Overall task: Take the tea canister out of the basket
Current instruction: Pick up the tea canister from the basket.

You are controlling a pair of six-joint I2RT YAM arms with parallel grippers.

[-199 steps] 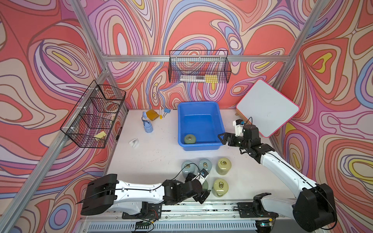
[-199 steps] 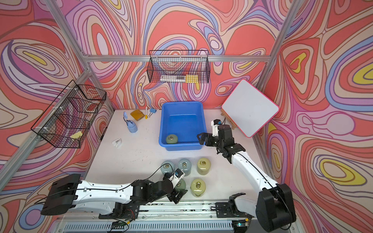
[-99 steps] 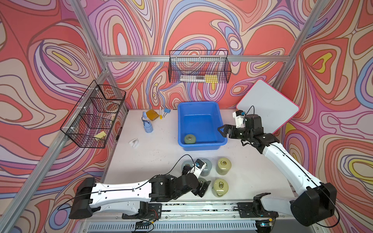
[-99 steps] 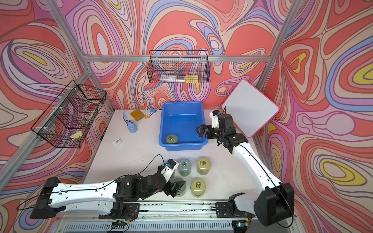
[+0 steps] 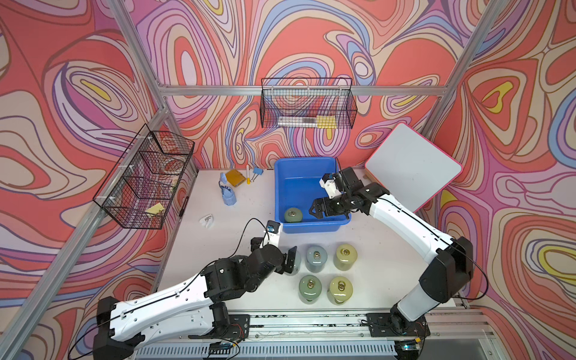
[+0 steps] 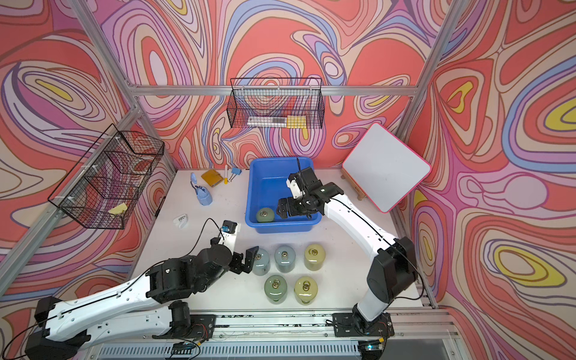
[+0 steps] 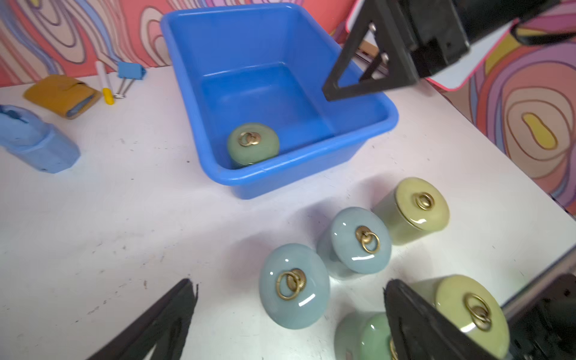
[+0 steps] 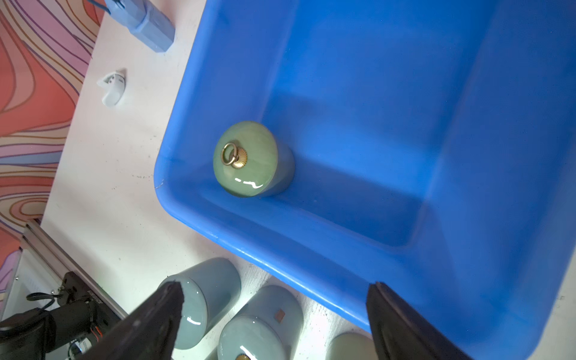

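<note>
The tea canister [image 5: 293, 215] [image 6: 265, 214], green with a brass ring on its lid, stands upright in the near left corner of the blue basket [image 5: 305, 160] [image 6: 280, 160]. My right gripper [image 5: 314, 209] [image 6: 281, 209] hovers open over the basket's near right part, fingertips pointing toward the canister and apart from it. In the right wrist view the canister [image 8: 246, 159] lies beyond the open right gripper [image 8: 276, 290]. My left gripper [image 5: 288, 260] [image 6: 249, 260] is open and empty above the table in front of the basket, next to a blue-grey canister [image 7: 294, 286].
Several more canisters [image 5: 345, 255] stand in two rows in front of the basket. A pink-edged whiteboard [image 5: 411, 165] leans at the back right. A blue bottle [image 5: 229, 196], yellow wallet [image 5: 235, 177] and small white piece [image 5: 207, 219] lie left of the basket. Wire baskets [image 5: 307, 107] hang on the walls.
My right gripper has swung from outside the basket's right wall to above its inside, closer to the canister. My left gripper has drawn back and to the left, away from the front-row canisters.
</note>
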